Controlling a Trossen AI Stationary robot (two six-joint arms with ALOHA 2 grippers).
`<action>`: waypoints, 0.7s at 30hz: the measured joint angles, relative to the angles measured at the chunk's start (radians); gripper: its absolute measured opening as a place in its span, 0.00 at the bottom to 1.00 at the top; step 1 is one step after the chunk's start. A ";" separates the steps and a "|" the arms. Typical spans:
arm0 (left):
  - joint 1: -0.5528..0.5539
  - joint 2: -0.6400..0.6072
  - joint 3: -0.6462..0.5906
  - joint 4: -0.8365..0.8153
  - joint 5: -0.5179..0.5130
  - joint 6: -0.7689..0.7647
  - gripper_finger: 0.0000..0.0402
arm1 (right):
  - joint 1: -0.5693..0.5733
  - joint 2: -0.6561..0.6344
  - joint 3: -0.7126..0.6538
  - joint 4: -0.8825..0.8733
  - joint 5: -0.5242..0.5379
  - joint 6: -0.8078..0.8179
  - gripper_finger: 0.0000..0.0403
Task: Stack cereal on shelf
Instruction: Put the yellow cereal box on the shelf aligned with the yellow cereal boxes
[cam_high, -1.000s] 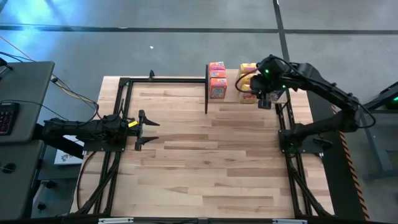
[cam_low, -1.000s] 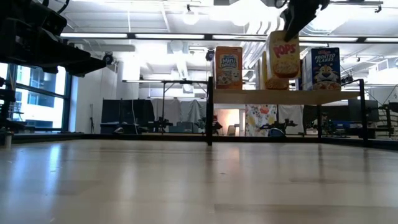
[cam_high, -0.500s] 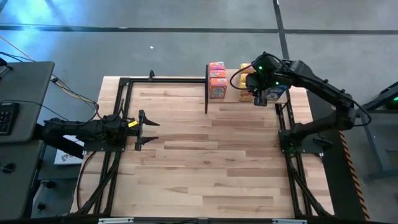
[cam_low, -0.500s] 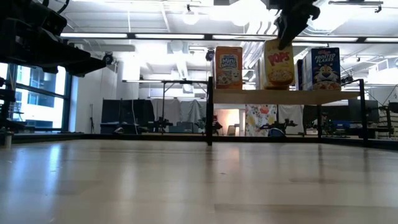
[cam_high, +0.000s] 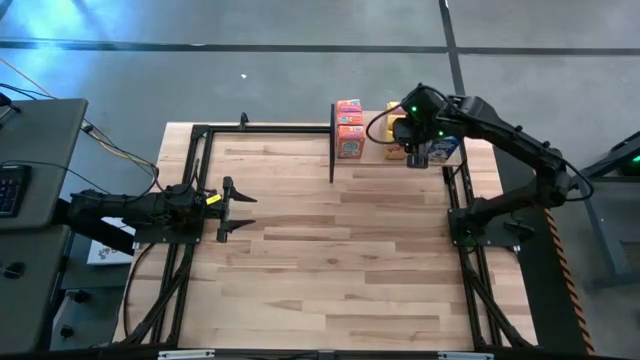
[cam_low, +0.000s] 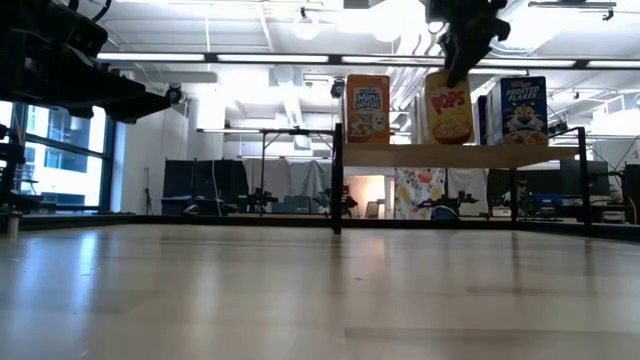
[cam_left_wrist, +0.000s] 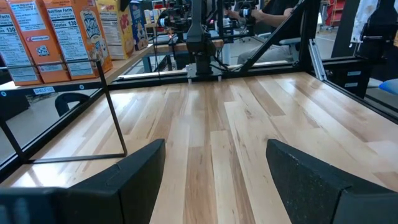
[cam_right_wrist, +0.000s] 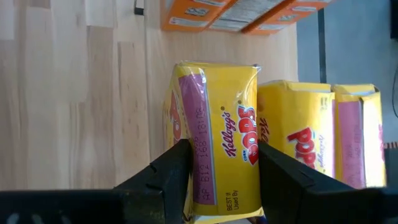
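Note:
The shelf (cam_low: 400, 156) stands at the table's far edge (cam_high: 372, 156). Standing on it are orange boxes (cam_low: 367, 108) on the left, yellow boxes (cam_right_wrist: 311, 137) in the middle and a blue box (cam_low: 518, 110) on the right. My right gripper (cam_low: 457, 68) is above the shelf, slanting down, shut on one yellow cereal box (cam_low: 449, 108), also seen in the right wrist view (cam_right_wrist: 224, 118). My left gripper (cam_high: 238, 208) waits open and level at the table's left side, touching nothing (cam_left_wrist: 214, 186). My right gripper pinches the yellow box near its upper end (cam_right_wrist: 245, 186) between its two fingers, one on each of two opposite faces. The fingers slant down from above and from the table's right. The box stands upright with its lower end at the shelf board; whether it rests there does not show.
Black frame rails run along the table's left (cam_high: 190, 200) and right (cam_high: 460, 200) sides. The shelf's thin black posts (cam_left_wrist: 112, 106) stand near the orange boxes. Bare wooden tabletop (cam_high: 330, 260) lies between the arms and toward the near edge.
My right gripper has gone a little toward the table's left edge and down, still shut on the yellow box. The box, first tilted and higher, has come down upright to the shelf board beside the other yellow boxes.

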 joint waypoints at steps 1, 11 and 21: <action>0.000 0.000 0.000 0.000 0.000 0.000 0.67 | -0.001 0.000 0.000 0.000 0.004 0.001 0.38; 0.000 0.000 0.000 0.000 0.000 0.000 0.67 | -0.001 0.000 0.000 0.002 0.008 0.003 0.45; 0.000 0.000 0.000 0.000 0.000 0.000 0.67 | -0.001 0.000 0.000 0.004 0.019 0.017 0.51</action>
